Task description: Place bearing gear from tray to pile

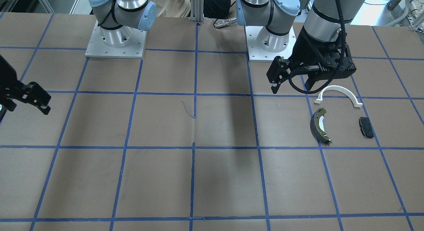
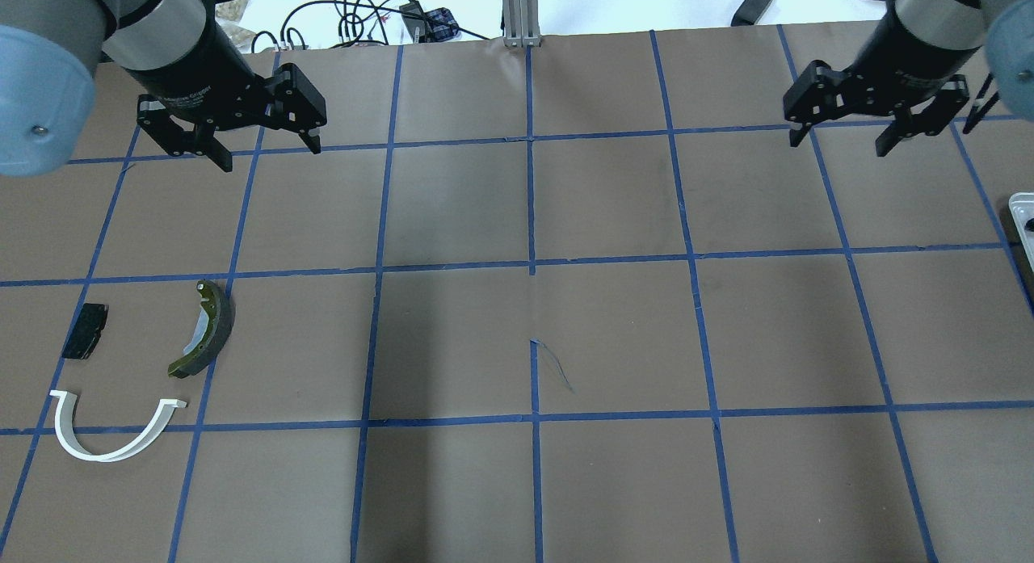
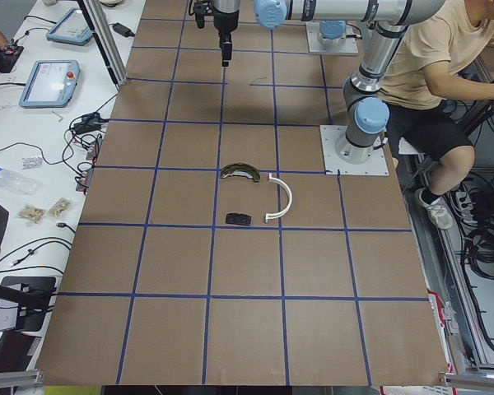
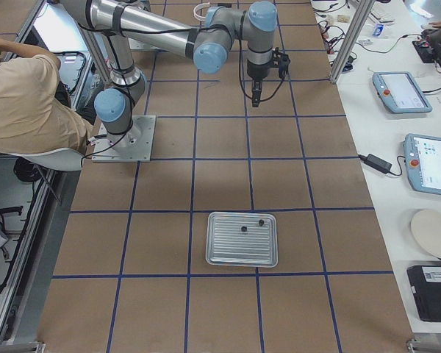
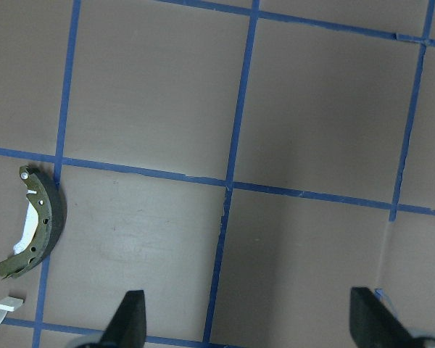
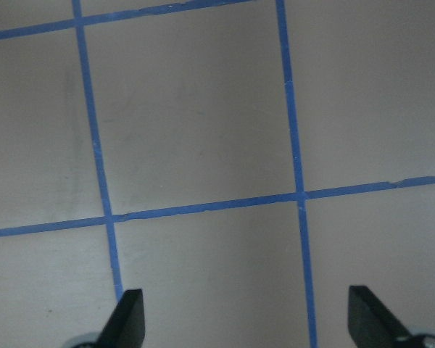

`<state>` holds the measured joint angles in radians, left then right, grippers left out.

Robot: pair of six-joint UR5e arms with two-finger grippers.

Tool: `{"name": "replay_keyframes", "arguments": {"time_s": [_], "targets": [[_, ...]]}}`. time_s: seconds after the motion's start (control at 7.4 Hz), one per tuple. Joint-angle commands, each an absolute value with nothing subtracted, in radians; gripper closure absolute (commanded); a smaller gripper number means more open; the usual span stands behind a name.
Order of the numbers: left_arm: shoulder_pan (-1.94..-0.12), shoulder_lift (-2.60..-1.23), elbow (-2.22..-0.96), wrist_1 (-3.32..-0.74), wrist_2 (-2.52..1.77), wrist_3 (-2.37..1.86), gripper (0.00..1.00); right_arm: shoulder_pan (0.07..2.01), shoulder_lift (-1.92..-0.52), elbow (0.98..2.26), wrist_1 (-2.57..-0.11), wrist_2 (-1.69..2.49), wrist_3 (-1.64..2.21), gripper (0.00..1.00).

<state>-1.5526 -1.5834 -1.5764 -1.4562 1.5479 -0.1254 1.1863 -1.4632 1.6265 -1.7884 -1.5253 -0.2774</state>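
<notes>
The pile lies on the table at my left: a white half-ring arch (image 2: 113, 438), a dark brake shoe (image 2: 206, 329) with a yellowish rim, and a small black pad (image 2: 85, 330). My left gripper (image 2: 269, 155) hangs open and empty above the table, to the right of the pile; its wrist view shows the brake shoe (image 5: 36, 225) at the left edge. The metal tray (image 4: 242, 261) lies far to my right and holds two small dark parts (image 4: 244, 229); I cannot tell which one is the bearing gear. My right gripper (image 2: 838, 144) is open and empty, away from the tray.
The table is brown paper with a blue tape grid. The two arm bases (image 1: 115, 42) stand at the robot's edge. A seated person (image 3: 428, 74) is behind the robot. Only the tray's corner (image 2: 1024, 216) shows at the overhead view's right edge.
</notes>
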Motion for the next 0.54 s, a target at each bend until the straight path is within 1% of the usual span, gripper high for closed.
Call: {"name": "replay_keyframes", "arguments": {"time_s": [0.0, 0.27, 0.41], "targets": [[-1.545, -1.583, -1.586, -1.439, 1.539, -0.112, 0.0, 0.995, -1.363, 1.621, -1.813, -1.519, -0.443, 0.0], [-1.542, -1.572, -1.58, -1.45, 1.532, -0.106, 0.0, 0.88, -1.286, 1.624, -1.866, -1.519, -0.568, 0.0], [-1.54, -1.575, -1.578, -1.453, 1.532, -0.095, 0.0, 0.806, -1.22, 1.626, -1.926, -1.519, -0.653, 0.0]]}}
